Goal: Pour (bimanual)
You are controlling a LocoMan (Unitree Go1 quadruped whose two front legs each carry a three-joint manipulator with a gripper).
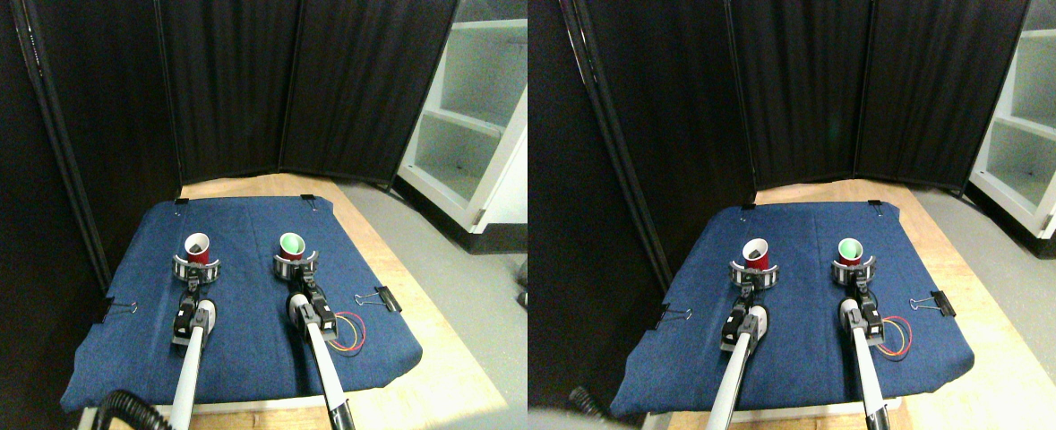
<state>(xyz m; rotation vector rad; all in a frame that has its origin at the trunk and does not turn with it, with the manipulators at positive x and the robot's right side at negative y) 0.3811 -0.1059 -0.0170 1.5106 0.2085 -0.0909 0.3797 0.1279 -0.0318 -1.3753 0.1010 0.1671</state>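
Red cups (197, 248) (291, 246) sit within ringed tools (196, 269) (296, 266).

You've got the cloth (250, 296) spread on the tabletop (438, 358), clipped at its edges. Two cups sit on it side by side, mid-cloth: left cup (197, 248) ahead of the left gripper (196, 269), right cup (292, 246) ahead of the right gripper (296, 267). Each gripper's ring wraps around its cup's base. A binder clip (382, 297) sits at the cloth's right edge, with loose wires (348, 333) on the cloth just right of the right arm. Black curtain hangs behind the tabletop, shelf unit (478, 116) at far right.
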